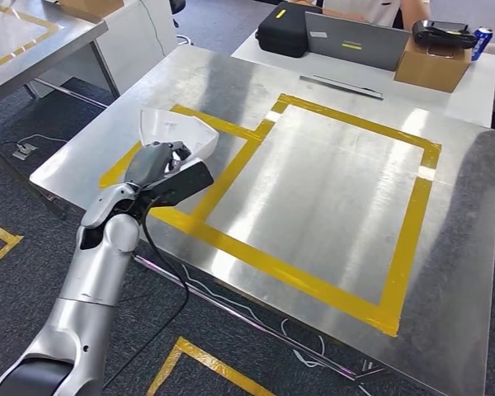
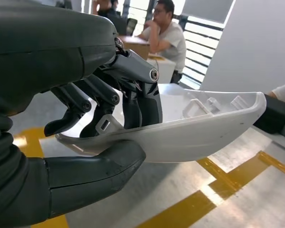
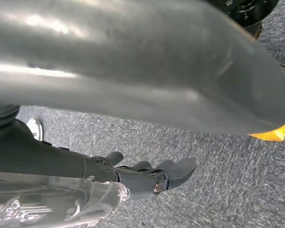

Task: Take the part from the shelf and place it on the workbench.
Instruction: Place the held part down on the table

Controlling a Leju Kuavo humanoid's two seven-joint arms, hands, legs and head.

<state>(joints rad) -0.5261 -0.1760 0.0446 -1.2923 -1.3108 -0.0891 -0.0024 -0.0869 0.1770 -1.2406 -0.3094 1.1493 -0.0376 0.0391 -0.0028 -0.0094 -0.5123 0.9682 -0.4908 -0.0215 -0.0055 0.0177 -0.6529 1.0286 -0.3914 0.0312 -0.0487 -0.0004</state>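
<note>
While the left hand (image 1: 161,169) hangs over the near corner of the desk (image 1: 332,190), it has the part (image 1: 173,132) clamped: thumb (image 2: 98,175) under the shell, fingers (image 2: 141,102) pressed down into its hollow side. Part juts forward past the fingertips, above the yellow tape (image 1: 307,280), apart from the metal below; not yet set down.

Part: white moulded plastic shell, thin-walled, with small ribs and clips inside. Judged light and fairly stiff, though the long free end may flex. Smooth glossy skin looks slippery against the hard thumb. Hold sits near one end, so the far end acts as a lever; a grip nearer the middle, across the rim, would likely be steadier. Thin edges and clips could crack if dropped or pressed hard onto the desk.

Right hand (image 3: 148,175) hangs low over grey carpet, fingers loosely extended, holding nothing.

A person sits beyond the part, at another table.
</note>
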